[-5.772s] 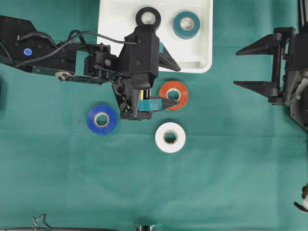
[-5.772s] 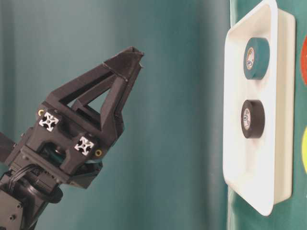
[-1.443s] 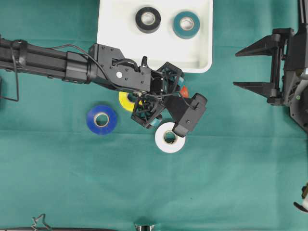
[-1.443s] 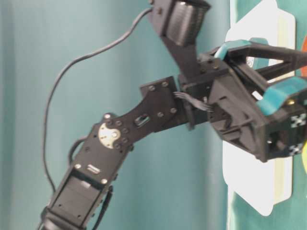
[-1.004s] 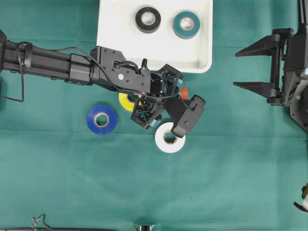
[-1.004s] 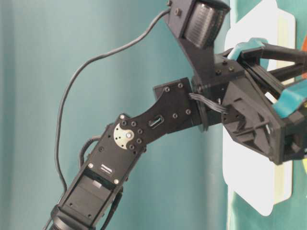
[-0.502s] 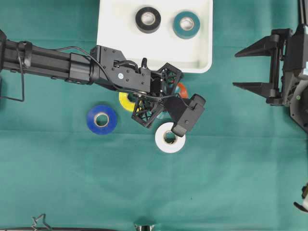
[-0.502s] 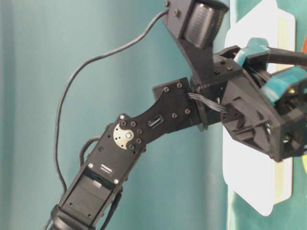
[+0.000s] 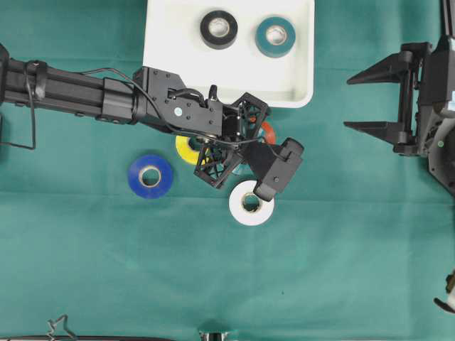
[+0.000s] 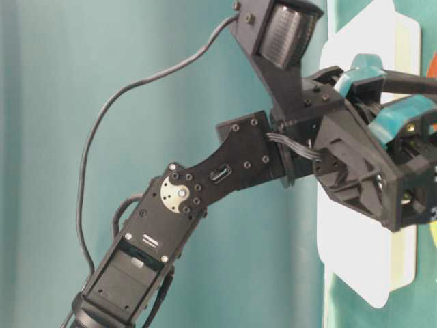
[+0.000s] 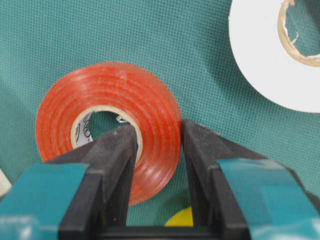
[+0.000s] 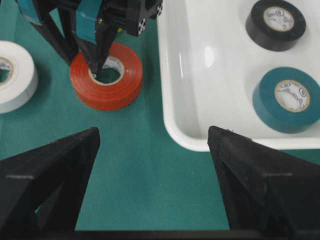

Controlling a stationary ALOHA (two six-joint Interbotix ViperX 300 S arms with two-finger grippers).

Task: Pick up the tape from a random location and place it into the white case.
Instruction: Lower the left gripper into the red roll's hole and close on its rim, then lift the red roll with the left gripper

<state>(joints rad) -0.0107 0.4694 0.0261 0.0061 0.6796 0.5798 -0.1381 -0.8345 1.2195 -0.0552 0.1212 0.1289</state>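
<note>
overhead: left gripper (image 9: 245,145) hides red tape (image 9: 268,131) below case (image 9: 160,64); blue (image 9: 150,176), yellow (image 9: 185,149), white (image 9: 250,204) rolls around | left wrist: fingers (image 11: 116,150) clamp red roll's wall | right wrist: right gripper (image 12: 152,150) apart; case holds black (image 12: 275,18), teal (image 12: 289,100) rolls

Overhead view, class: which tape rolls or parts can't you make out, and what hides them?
- Yellow roll: mostly under the left arm; a sliver shows in the left wrist view.
- Red roll: only an edge shows past the left gripper; seen clearly from the wrist views.
- White roll: top edge covered by the wrist camera housing.
- White case: far end cut off by the top edge.
</note>
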